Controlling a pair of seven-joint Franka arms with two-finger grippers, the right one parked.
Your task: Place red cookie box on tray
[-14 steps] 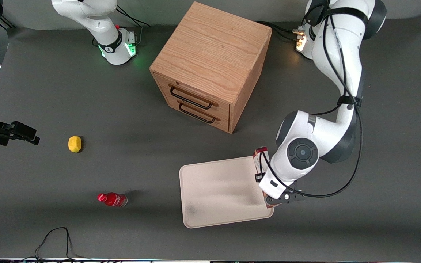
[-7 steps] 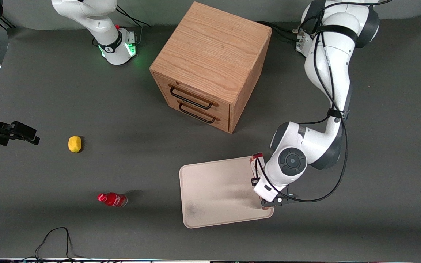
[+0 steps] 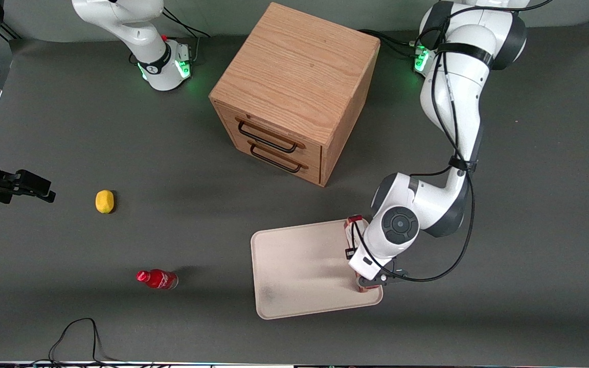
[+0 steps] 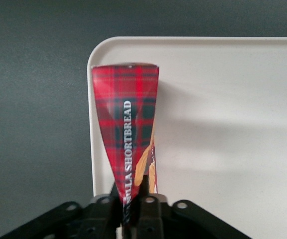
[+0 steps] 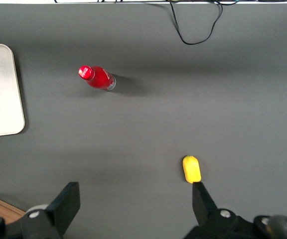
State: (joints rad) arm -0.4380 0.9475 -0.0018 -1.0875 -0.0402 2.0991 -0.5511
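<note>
- Wrist camera on my working arm shows the gripper clenched on the red cookie box, a tartan shortbread carton, with the jaws pinching one narrow edge so hard that the carton tapers into them.
- From the front I see the same box mostly hidden under the arm, lying along the short side of the tray nearest the working arm's end of the table. I cannot tell whether it hangs just above the tray or already touches it.
- My main worry is the edge. In the wrist camera the carton lines up almost exactly with the tray rim, so if I let go here it could land half on the rim and tip off onto the table mat.
- A second risk is the squeezed cardboard. I judge that it may spring back as the jaws part and kick the light carton sideways.
- Releasing from any height would make both worse, as a long slim box tends to roll onto another face.
- Pressing down too far could lever the tray up or slide it, since I am loading it right at its edge.
- The wooden drawer cabinet, lemon and red bottle are well apart and pose no hazard.
</note>
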